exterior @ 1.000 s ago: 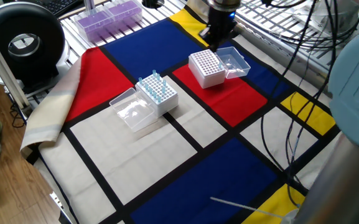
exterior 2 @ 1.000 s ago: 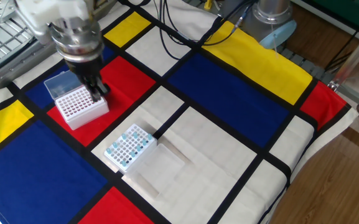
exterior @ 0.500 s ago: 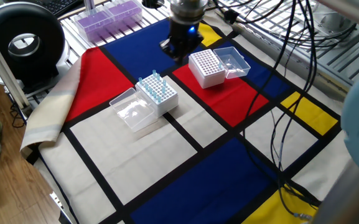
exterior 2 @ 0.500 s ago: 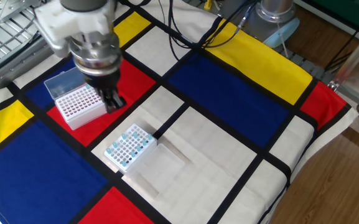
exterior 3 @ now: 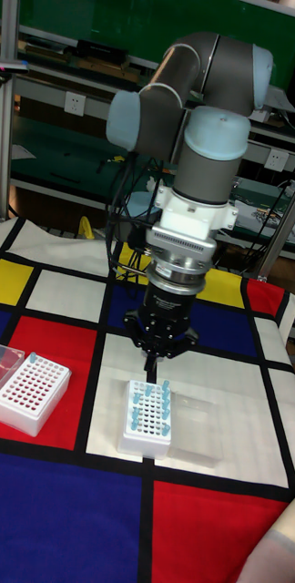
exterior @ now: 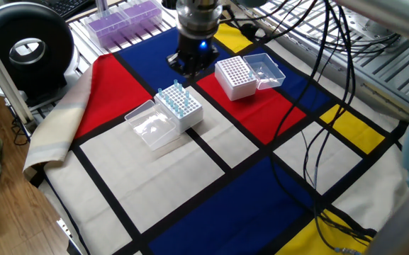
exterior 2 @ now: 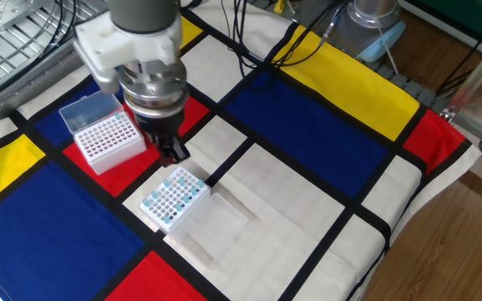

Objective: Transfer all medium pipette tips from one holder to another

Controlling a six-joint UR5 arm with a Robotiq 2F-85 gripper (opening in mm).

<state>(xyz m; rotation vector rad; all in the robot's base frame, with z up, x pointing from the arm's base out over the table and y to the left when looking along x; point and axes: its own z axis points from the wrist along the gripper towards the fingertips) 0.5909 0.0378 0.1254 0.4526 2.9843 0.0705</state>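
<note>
Gripper (exterior 3: pixel 153 362): my black two-finger tool hangs point-down between the two racks, its fingertips drawn close together just above the far edge of the tip-filled rack; I cannot tell whether they pinch a tip.
Arm (exterior 3: pixel 200 137): grey UR5 links with pale-blue joint caps, a white flange and a ribbed metal ring above the gripper; cables trail behind it.
Medium pipette tips (exterior 3: pixel 149 404): slender translucent cones with light-blue tops, standing upright in their rack, long axis vertical, narrow ends down in the holes. In the other fixed view (exterior 2: pixel 174 194) the blue tops show as dots across the grid.
Source rack (exterior: pixel 183 113): white box with a perforated top, sitting on a white panel of the cloth where it meets the black line. Its clear hinged lid (exterior: pixel 149 125) lies open flat beside it.
Second rack (exterior 2: pixel 104 142): white box with a grid of holes showing red-dark, on a red panel, well apart from the tip rack. Clear lid (exterior: pixel 266 70) open at its side.
Tablecloth (exterior 2: pixel 324 109): fabric printed with red, blue, yellow and white rectangles parted by black bands; it drapes over the table edge.
Purple rack contents (exterior: pixel 125 18): clear trays of purple-tinted items at the far corner, off the cloth, on a slatted metal top.
Round black device (exterior: pixel 28 49): glossy, disc-shaped, beside the table.
Room: wood floor, metal shelving, green backdrop behind the arm.
</note>
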